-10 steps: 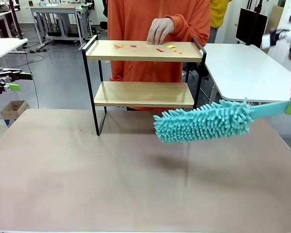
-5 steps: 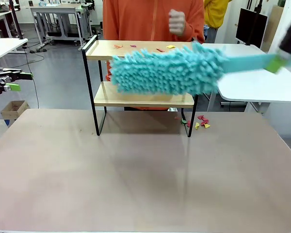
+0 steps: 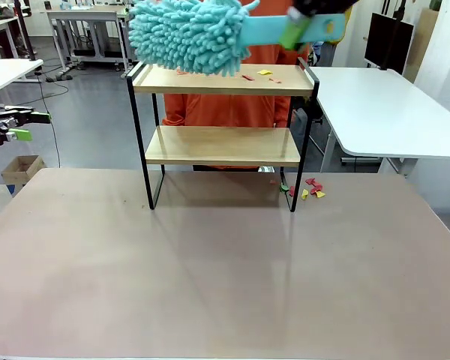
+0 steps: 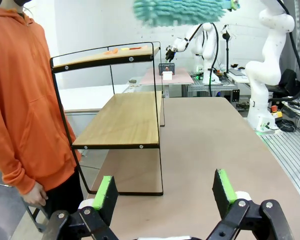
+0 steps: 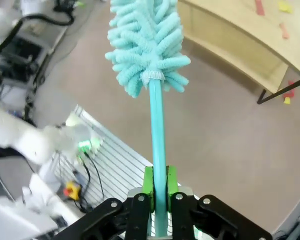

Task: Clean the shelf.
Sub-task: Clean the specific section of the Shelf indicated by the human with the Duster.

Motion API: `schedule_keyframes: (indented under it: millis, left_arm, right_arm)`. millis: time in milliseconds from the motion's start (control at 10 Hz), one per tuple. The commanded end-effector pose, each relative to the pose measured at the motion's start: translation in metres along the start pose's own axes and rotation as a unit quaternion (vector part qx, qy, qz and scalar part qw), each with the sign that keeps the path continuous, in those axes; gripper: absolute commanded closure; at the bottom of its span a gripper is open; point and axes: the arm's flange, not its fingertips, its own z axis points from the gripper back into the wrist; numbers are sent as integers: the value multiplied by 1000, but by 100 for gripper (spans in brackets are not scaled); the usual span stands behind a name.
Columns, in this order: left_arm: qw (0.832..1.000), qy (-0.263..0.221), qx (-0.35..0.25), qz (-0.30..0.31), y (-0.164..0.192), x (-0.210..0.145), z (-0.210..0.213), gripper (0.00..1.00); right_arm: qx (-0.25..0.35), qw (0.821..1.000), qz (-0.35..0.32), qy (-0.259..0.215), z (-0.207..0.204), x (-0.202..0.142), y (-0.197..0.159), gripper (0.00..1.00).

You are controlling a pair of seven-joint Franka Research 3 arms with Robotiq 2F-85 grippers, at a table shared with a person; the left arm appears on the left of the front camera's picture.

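- The shelf (image 3: 217, 144) stands at the far side of the brown table (image 3: 210, 262), right in front of a person (image 3: 232, 109) in an orange top.
- The right gripper (image 5: 159, 174) is squeezed tight on the handle of a fluffy blue duster (image 3: 187, 34).
- The fluffy head is up at the left end of the top board (image 3: 285, 81); I cannot tell if it touches.
- Little bits of coloured paper (image 3: 264, 73) lie on that board, and more lie on the table by the shelf's right leg.
- The left gripper (image 4: 165, 192) waits at the left side, fingers wide apart, holding nothing.

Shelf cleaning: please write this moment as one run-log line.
right jaws: shut on duster handle | left jaws: open | duster head: above shelf top board | scraps: some on top board, some on table
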Motion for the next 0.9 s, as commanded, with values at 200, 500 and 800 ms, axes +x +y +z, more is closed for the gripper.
schedule_keyframes:
  millis: [200,500,800]
  left_arm:
    - [1000,3,0,-1,-2,3,-2,0]
    - [1000,3,0,-1,-2,3,-2,0]
    - [1000,3,0,-1,-2,3,-2,0]
  right_arm:
    - [5,1000,-28,0,-11,15,-1,87]
    - [5,1000,-28,0,-11,15,-1,87]
    - [-22,997,-69,-21,-11,43,24,87]
